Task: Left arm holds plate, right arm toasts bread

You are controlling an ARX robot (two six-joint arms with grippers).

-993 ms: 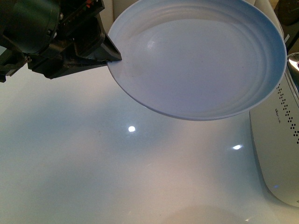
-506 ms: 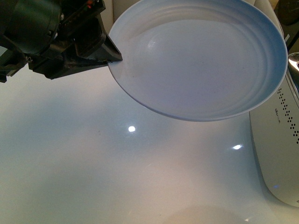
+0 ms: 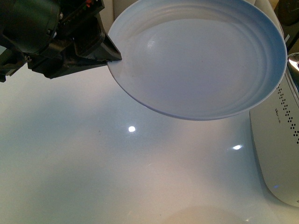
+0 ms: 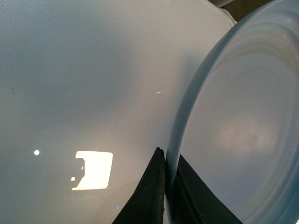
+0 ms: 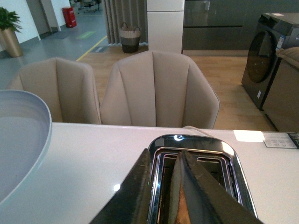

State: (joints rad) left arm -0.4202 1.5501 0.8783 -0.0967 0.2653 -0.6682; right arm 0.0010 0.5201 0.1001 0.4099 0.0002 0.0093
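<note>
L gripper clamps plate rim; R wrist cam alone shows R gripper pinching bread.

Left tool pinches the tilted pale plate by its rim; right tool grips bread.

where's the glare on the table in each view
Front view: two small bright spots on the glossy table, below the plate. Left wrist view: a large rectangular light reflection and a small dot. Right wrist view: a bright patch beside the toaster, plus a glint on its chrome rim.
</note>
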